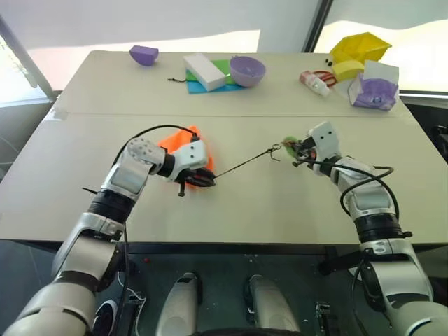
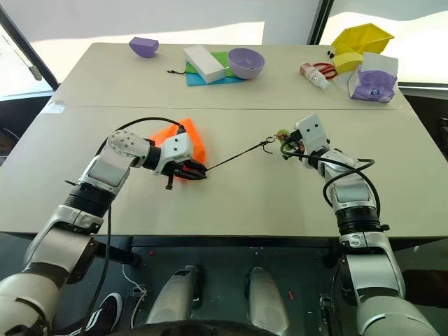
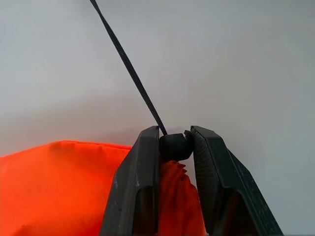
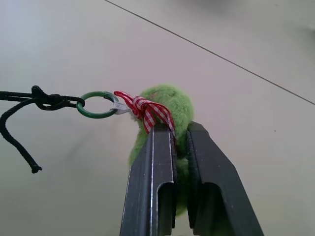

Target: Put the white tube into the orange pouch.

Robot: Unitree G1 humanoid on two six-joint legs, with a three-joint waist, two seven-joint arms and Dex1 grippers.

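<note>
The orange pouch [image 1: 175, 144] lies on the table at centre left, its mouth gathered tight. My left gripper [image 3: 174, 135] is shut on the black cord stopper [image 3: 175, 146] at that mouth. A dark cord [image 1: 241, 164] runs taut from there to a green ring [image 4: 97, 104] tied to a fuzzy green charm [image 4: 165, 103]. My right gripper [image 4: 173, 129] is shut on that charm, just above the table at centre right [image 1: 290, 147]. The white tube is hidden from view.
Along the far edge stand a purple bowl [image 1: 247, 71], a white block [image 1: 204, 71] on green and blue sheets, a small purple dish [image 1: 143, 54], a red-and-white bottle [image 1: 315, 82], a yellow bin [image 1: 359, 47] and a clear bag with purple contents [image 1: 374, 87].
</note>
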